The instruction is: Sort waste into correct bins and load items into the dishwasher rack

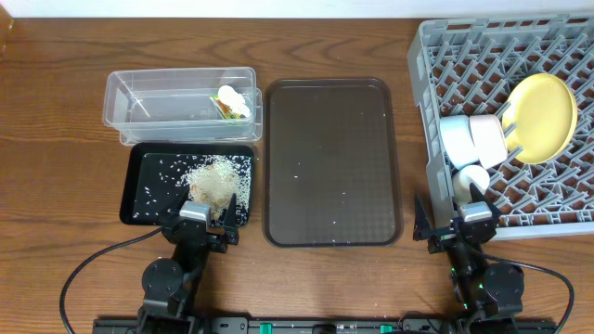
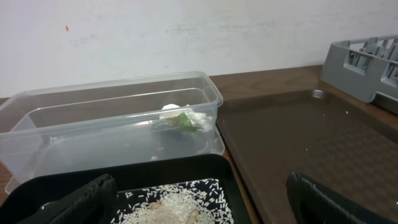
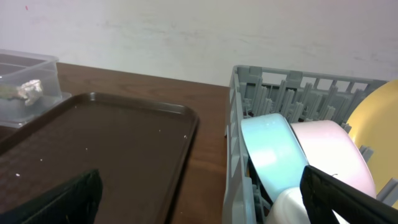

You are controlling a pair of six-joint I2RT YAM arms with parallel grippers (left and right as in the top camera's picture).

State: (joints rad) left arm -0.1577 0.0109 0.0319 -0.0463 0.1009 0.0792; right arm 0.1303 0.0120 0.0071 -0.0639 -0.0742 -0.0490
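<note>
Apparently the job is close to done. The wrapper [image 1: 233, 96] and the packet [image 1: 225, 107] lie together at the right end of the tub [image 1: 148, 107]. The rice [image 1: 215, 181] sits heaped in the black tray [image 1: 144, 199] just in front of the tub, with loose grains spread round the heap.

The rack [image 1: 436, 56] stands at the right of the worktop [image 1: 56, 186]. In it the plate [image 1: 543, 116] stands on edge, leaning, its face turned up and to the left. The blue bowl [image 3: 270, 155] and the white bowl [image 3: 329, 162] stand on edge just left of the plate, touching each other, in a row running left to right. Another white piece [image 1: 471, 181] rests nearer the rack's front wall. Thin pale lines beside the plate may be the chopsticks [image 1: 511, 130], lying roughly front to back, but they are too fine to be sure.

What seems left is a few stray grains [image 1: 297, 174] on the brown tray [image 1: 371, 213]. This tray lies between bins and rack, its long axis front to back, while the tub and black tray run left to right.

The left claw [image 1: 206, 221] hangs over the near edge of the black tray, spread wide and empty. The right claw [image 1: 461, 215] hovers at the rack's front wall, likewise spread and holding nothing.
</note>
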